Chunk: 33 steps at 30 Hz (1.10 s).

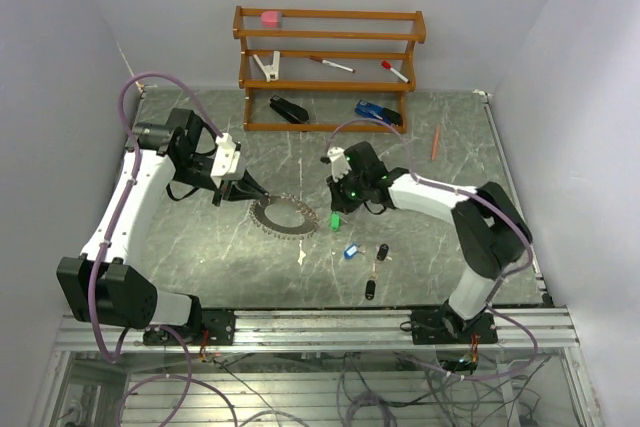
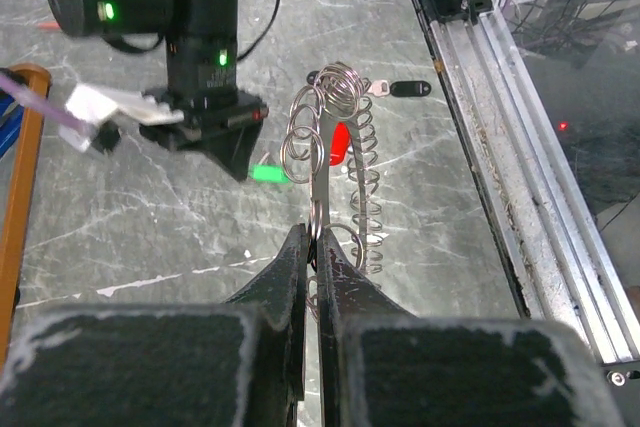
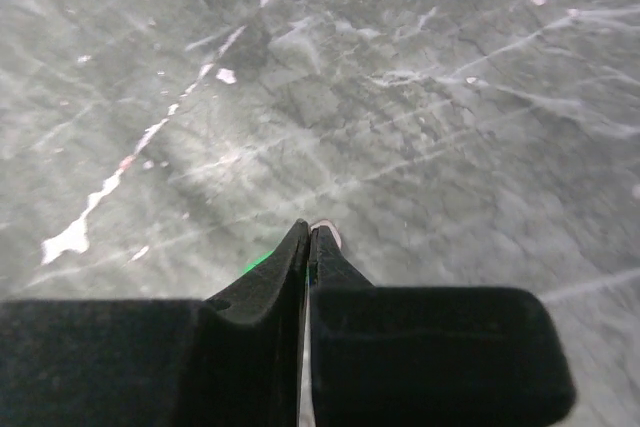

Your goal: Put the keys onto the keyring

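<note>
Left end effector (image 2: 314, 239) pinches silvery, loop-fringed keyring (image 2: 319, 182).

I've got the keyring (image 1: 283, 231) in the middle of the table (image 1: 200, 247), keys (image 1: 350, 251) scattered just to its right, rack (image 1: 328, 67) well behind them at the far edge.

You can pass over open tabletop (image 1: 200, 247) left of the keyring (image 1: 285, 215). The right gripper (image 1: 337, 209) hangs close on its right, loose keys (image 1: 350, 251) lie near-right, and the wooden rack (image 1: 330, 67) walls the far edge.
</note>
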Tool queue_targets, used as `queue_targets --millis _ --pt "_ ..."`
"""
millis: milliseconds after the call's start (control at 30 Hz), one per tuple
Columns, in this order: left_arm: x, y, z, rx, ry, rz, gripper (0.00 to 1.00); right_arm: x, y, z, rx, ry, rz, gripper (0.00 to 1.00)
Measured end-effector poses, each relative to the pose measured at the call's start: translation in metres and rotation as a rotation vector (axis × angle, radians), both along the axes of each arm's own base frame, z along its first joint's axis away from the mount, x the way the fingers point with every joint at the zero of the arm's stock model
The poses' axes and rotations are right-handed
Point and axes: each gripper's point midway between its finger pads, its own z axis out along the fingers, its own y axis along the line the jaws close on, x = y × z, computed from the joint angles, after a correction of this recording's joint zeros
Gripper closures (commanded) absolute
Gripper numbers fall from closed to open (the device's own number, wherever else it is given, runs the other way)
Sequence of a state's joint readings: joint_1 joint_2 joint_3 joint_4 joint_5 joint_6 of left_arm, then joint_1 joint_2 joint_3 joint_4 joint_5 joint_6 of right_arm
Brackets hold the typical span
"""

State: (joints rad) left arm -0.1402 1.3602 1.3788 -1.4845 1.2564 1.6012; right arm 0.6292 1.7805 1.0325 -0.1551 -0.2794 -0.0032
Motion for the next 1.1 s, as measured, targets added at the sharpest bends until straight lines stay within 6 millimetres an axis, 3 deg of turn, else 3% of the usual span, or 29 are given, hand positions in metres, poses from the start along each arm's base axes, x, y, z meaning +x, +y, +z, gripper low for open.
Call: queue_targets --millis 133,267,400,700,867,967,1100 --pt "0.007 0.002 -0.005 0.029 -0.025 0.018 0.93 -0.001 -0.008 0.049 0.015 -0.057 -0.036 1.0" --pt "0.02 0.008 -0.015 0.085 -0.051 0.077 0.93 0.001 -0.01 0.114 0.078 -0.148 -0.063 1.0" --pt "0.038 0.009 -0.015 0.101 -0.066 0.132 0.93 -0.007 -0.012 0.161 0.139 -0.176 -0.077 1.0" --pt "0.068 0.012 -0.013 0.121 -0.067 0.242 0.93 -0.036 -0.001 0.203 0.213 -0.067 -0.049 1.0" --pt "0.07 0.005 -0.014 0.129 -0.059 0.237 0.93 -0.054 0.023 0.229 0.303 -0.03 -0.012 1.0" --pt "0.064 -0.004 -0.015 0.13 -0.066 0.199 0.93 -0.066 0.047 0.253 0.367 -0.03 0.032 1.0" --pt "0.059 -0.013 -0.015 0.133 -0.081 0.154 0.93 -0.071 0.07 0.268 0.422 -0.023 0.062 1.0"
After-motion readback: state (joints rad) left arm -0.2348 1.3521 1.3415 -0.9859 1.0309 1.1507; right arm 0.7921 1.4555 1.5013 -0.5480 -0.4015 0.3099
